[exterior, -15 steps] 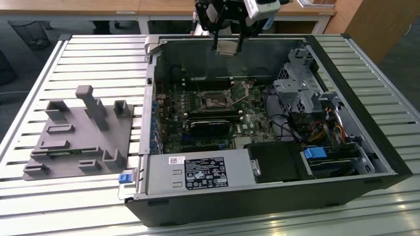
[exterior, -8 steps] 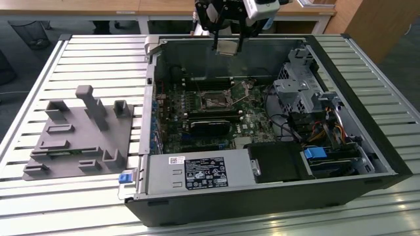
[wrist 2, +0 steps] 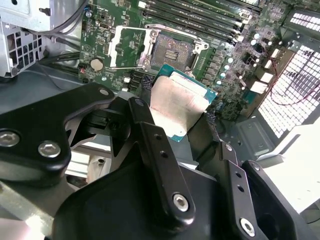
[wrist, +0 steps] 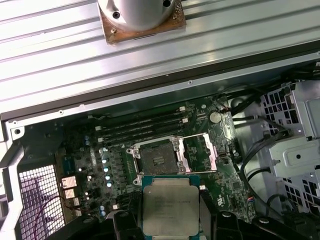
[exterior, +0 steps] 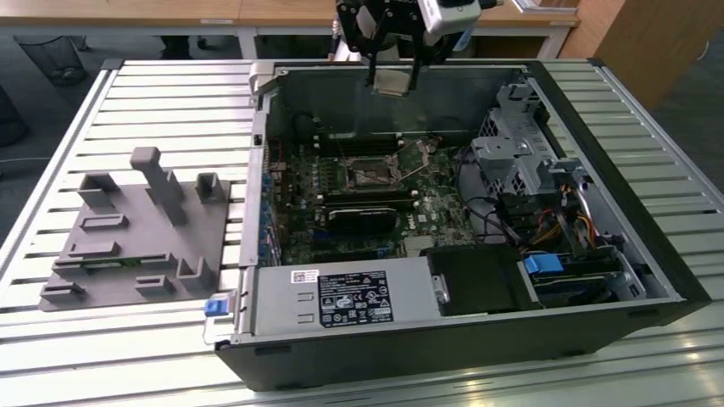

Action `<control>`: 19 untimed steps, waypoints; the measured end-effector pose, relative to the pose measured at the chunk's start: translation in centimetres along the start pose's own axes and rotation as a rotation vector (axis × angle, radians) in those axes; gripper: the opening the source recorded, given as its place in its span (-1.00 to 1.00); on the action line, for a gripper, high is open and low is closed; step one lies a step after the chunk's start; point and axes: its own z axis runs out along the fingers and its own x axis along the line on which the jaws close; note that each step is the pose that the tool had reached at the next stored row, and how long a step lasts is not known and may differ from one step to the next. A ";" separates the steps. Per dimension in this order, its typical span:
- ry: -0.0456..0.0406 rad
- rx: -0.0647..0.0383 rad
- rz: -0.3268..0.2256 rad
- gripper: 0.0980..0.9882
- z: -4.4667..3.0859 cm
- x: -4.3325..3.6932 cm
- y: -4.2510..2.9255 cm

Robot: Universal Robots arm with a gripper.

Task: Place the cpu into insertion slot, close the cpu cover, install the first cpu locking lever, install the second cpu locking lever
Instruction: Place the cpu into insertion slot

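My gripper (exterior: 392, 78) hangs above the far side of the open computer case (exterior: 633, 246), shut on the cpu (exterior: 392, 82). In both wrist views the pale silvery cpu (wrist 2: 177, 102) (wrist: 170, 207) sits clamped by its edges between the black fingers (wrist 2: 150, 135). It is held well above the motherboard. The insertion slot (exterior: 371, 174) (wrist 2: 172, 52) (wrist: 156, 159) lies bare, a dark square with a thin metal rim. The cpu cover (wrist 2: 127, 47) (wrist: 197, 154) is flipped open and lies beside the slot.
Long black memory slots (wrist: 140, 125) run along one side of the socket. A black heatsink block (exterior: 362, 216), a power supply (exterior: 339, 297) and a metal drive cage (exterior: 520, 161) with cables fill the case. A grey fixture (exterior: 136, 237) stands on the slatted table (exterior: 169, 93).
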 end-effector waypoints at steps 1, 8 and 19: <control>-0.0002 0.000 0.002 0.00 0.00 0.00 0.00; -0.0017 0.000 0.020 0.00 0.00 0.00 0.00; -0.0043 -0.001 0.048 0.00 0.00 0.00 0.00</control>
